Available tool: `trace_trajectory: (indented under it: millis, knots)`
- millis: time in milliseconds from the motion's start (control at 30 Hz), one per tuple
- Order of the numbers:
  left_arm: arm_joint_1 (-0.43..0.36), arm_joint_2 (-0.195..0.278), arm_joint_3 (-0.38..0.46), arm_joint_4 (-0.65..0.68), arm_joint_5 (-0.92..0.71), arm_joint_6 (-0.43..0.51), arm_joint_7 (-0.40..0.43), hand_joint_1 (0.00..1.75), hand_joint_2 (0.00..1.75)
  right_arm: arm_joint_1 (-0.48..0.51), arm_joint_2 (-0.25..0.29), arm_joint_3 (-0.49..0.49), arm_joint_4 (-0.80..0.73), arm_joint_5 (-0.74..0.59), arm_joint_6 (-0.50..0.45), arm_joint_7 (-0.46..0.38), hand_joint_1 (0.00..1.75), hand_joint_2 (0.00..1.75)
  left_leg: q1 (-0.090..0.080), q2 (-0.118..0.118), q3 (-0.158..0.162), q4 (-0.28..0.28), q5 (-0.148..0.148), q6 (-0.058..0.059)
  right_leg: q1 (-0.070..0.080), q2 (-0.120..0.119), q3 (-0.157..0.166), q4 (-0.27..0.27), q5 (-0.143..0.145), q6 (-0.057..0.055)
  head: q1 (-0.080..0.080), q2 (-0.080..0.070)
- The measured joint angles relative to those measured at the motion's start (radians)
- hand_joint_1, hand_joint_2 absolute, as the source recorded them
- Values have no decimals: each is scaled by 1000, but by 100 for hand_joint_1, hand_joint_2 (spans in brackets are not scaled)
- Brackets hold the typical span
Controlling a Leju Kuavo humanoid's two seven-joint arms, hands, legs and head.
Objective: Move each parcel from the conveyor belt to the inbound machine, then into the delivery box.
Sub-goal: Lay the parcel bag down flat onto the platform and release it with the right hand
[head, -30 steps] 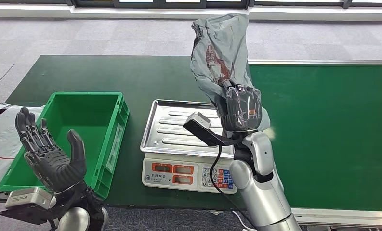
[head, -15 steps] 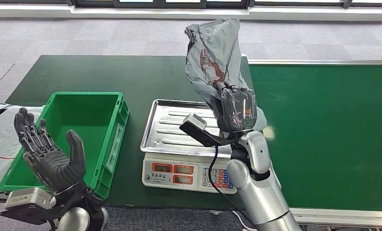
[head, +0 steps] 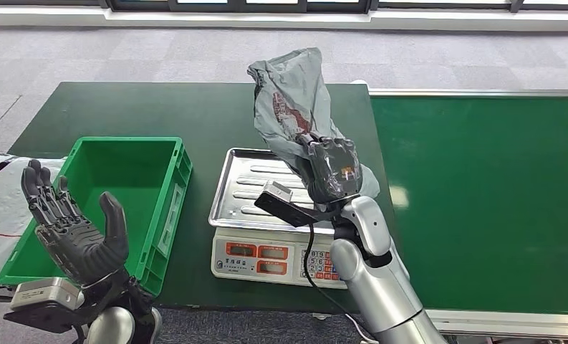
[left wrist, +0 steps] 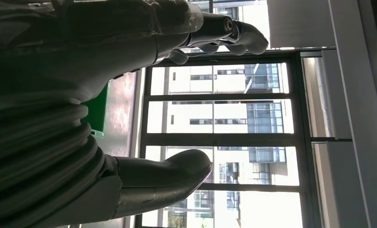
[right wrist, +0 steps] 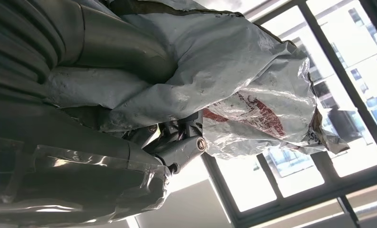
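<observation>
From up high, my right robot hand (head: 329,166) grips the crinkly grey plastic parcel bag (head: 289,104) and has carried it left, from beside the green belt (head: 481,179) to above the shiny ridged metal tray (head: 246,188) of the white scale (head: 266,259). So I think setting it down comes next. My left robot hand (head: 73,229) is spread and holds nothing, near the smooth green plastic box (head: 167,197) at the bench's (head: 159,107) left end.

At my left wrist, the dark fingers (left wrist: 224,35) are apart.

At my right wrist, the soft, wrinkled bag (right wrist: 253,80) bulges around my fingers (right wrist: 181,145).

The crate (head: 127,188) sits left of the scale (head: 266,215), both on the table (head: 152,107).
</observation>
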Motion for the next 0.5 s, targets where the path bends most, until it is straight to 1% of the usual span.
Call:
trace_trajectory:
  millis: [500]
  knots:
    - [-22, 2, 0, 15, 0, 5, 1, 0, 175, -40, -1, 33, 79, -6, 34, -13, 175, 175, 0, 0, 0, 0, 0, 0, 0, 0, 0, 0, 0, 0, 0, 0]
